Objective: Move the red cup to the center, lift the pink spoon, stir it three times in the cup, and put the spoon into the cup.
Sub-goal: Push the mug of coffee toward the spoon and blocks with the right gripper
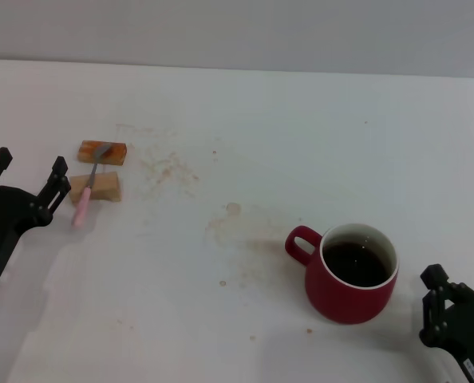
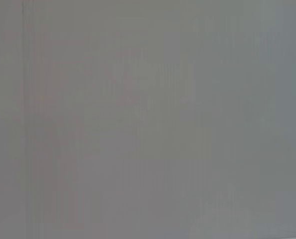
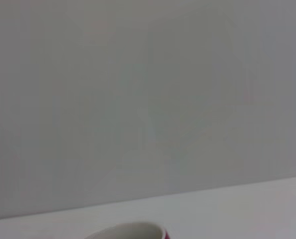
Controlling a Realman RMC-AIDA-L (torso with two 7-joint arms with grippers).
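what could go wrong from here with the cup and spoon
The red cup holds dark liquid, so sliding it to the centre could slosh some out. The pink spoon lies propped across two blocks, so the left gripper might knock them while grasping it.

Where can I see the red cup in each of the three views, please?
Head view: the red cup stands on the white table, lower right, handle toward the robot's left, near the right gripper.
Left wrist view: not in it; only a plain grey surface.
Right wrist view: only its rim shows at the bottom edge.
Shared landmark: the white table, in the head and right wrist views.
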